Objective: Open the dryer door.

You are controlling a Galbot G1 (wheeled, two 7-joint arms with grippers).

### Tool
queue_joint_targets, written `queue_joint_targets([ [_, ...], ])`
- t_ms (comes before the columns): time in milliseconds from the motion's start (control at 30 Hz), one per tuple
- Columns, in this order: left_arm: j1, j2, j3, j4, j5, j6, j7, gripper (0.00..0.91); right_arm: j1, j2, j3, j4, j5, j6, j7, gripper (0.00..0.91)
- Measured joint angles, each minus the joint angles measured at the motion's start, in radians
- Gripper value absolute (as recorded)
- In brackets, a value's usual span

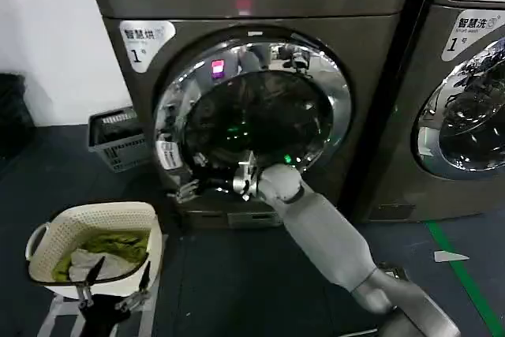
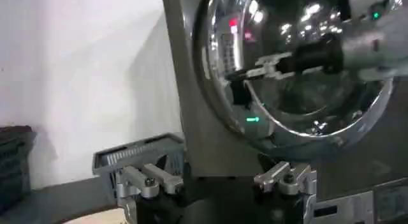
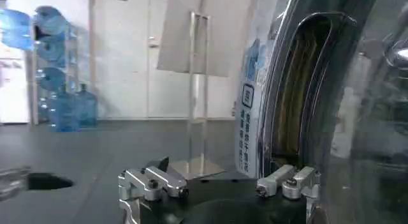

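Head view: the right gripper [image 1: 192, 188], jaws apart, is held at the dryer door's [image 1: 252, 108] lower-left rim; hooking and pulling is called for next. The left gripper [image 1: 114, 286], jaws apart, is parked well below the door.

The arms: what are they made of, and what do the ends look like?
The right arm has a smooth, rounded light-grey shell, thicker toward the body, with a ball-like wrist. Its tool is black with silvery metal parts, with a green light near it. The left tool has dark-tipped silvery fingers on a black base. Up close, each tool shows two machined silver fingers with round screws.
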Motion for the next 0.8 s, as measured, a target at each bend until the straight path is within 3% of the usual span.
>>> queue_joint_targets([
  [167,-0.026,0.024,-0.021,-0.005,-0.023,0.049,0.012,0.907,-0.017,-0.022,0.011,0.04,0.002,-0.009,-0.033,0.907],
  [433,-0.077,0.061,-0.047,0.0,-0.091,0.049,-0.012,0.907,-0.04,-0.056,0.02,0.092,0.056,-0.027,-0.097,0.907],
  [800,-0.179,0.127,-0.07,0.039,-0.237,0.077,0.025,0.907,-0.053,-0.077,0.041,0.099,0.09,0.003,-0.22,0.907],
])
